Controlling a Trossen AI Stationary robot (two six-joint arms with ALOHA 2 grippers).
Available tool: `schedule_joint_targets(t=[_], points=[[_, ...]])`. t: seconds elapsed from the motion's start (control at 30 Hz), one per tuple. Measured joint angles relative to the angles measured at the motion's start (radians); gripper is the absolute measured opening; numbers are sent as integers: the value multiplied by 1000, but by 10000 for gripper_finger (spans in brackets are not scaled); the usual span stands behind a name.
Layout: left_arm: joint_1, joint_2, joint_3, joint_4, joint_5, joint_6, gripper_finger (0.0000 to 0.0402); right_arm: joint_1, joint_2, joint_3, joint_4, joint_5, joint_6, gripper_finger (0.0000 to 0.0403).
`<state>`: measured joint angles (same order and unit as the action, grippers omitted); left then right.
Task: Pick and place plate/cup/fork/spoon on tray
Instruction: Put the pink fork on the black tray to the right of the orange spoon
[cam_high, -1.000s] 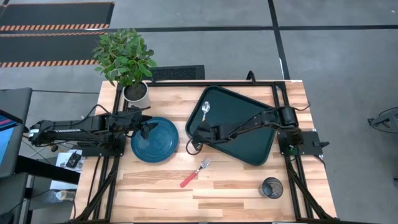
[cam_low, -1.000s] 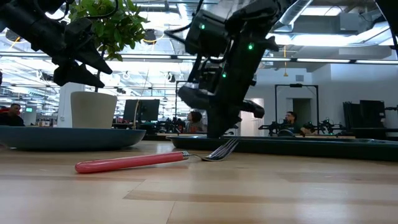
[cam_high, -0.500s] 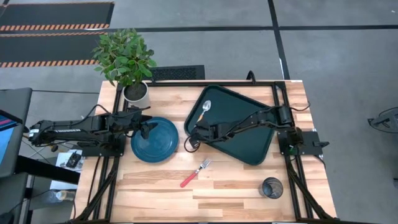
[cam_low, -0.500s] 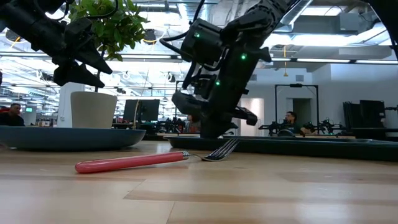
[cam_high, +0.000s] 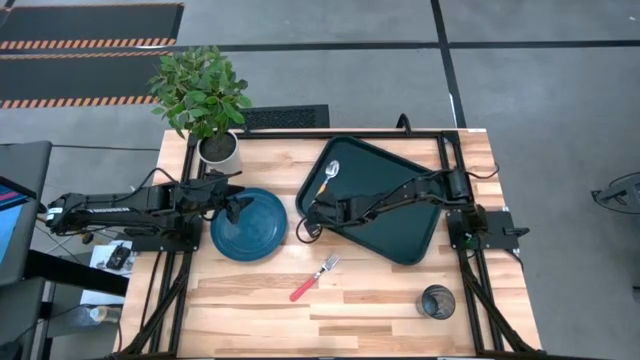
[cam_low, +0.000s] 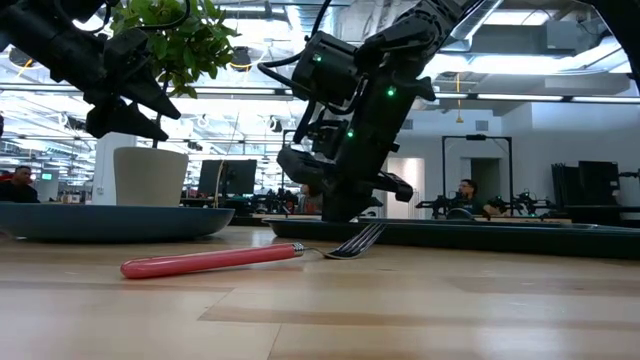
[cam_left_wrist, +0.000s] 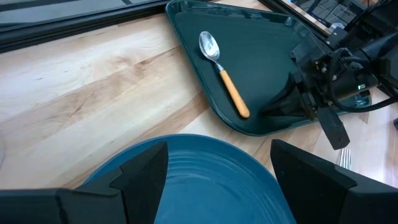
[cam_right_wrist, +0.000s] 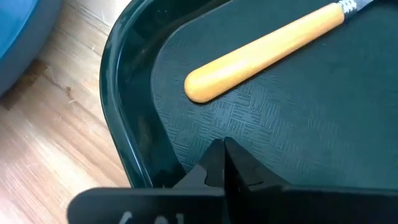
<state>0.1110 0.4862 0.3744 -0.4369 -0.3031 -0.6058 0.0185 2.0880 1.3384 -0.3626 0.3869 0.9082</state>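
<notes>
On the pale wooden counter (cam_high: 380, 300), clear of the dark rectangular tray (cam_high: 420, 235) where your right tool (cam_high: 312, 212) rests pinched together, lies the light, stiff red-handled metal fork (cam_high: 314, 279); grip its plastic handle mid-length, since it sits flat and may skid.

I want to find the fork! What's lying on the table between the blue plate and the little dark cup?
The fork does. In the high view it lies on bare wood between the plate and the cup, touching neither.
</notes>
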Motion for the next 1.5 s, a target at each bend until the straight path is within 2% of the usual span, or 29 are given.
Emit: schedule_joint_targets(t=[0.23,0.33,0.5,0.63,0.9,1.03,1.27,1.5], points=[[0,0,0,0,0,0,269,7,-83,0,-24,10,-45,12],[0,0,0,0,0,0,269,14,-151,0,-104,17,-61,13],[0,0,0,-1,16,0,269,46,-229,0,-214,-130,-24,19],[0,0,0,-1,27,1,269,112,-234,0,-273,-239,16,62],[0,0,0,6,26,0,269,207,-157,-2,-245,-262,101,190],[0,0,0,6,25,-1,269,201,-113,-2,-207,-298,111,224],[0,5,0,1,26,-1,269,195,-84,-2,-157,-351,108,214],[0,5,0,1,3,3,269,195,-84,-2,-164,-366,107,164]])
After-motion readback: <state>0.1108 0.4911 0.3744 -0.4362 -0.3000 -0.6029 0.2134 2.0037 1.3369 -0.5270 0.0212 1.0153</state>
